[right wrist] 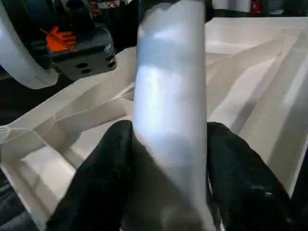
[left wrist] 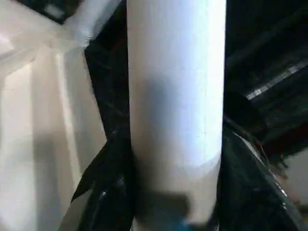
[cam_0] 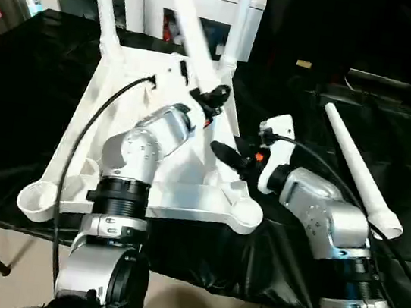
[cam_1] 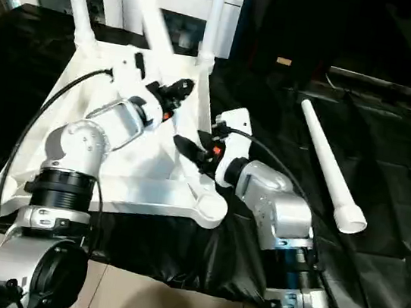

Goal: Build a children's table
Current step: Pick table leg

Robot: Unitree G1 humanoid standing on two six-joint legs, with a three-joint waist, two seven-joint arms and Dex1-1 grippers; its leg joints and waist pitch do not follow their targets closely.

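Both my grippers, left [left wrist: 175, 211] and right [right wrist: 168, 192], clamp one leg [cam_0: 187, 21] over the upturned tabletop [cam_0: 176, 196]; two legs stand socketed, a fourth [cam_0: 356, 171] lies beside it

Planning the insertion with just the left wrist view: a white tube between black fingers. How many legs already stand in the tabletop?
Observer: Two: the far-left leg and far-right leg, white tapered tubes, stand in the far corner sockets of the white ribbed plastic tabletop.
Operator: My tube?
Observer: That tilted leg leans over the tabletop; the left gripper and right gripper both clamp it.
Operator: The fourth?
Observer: The loose leg lies on the black cloth by the right arm.
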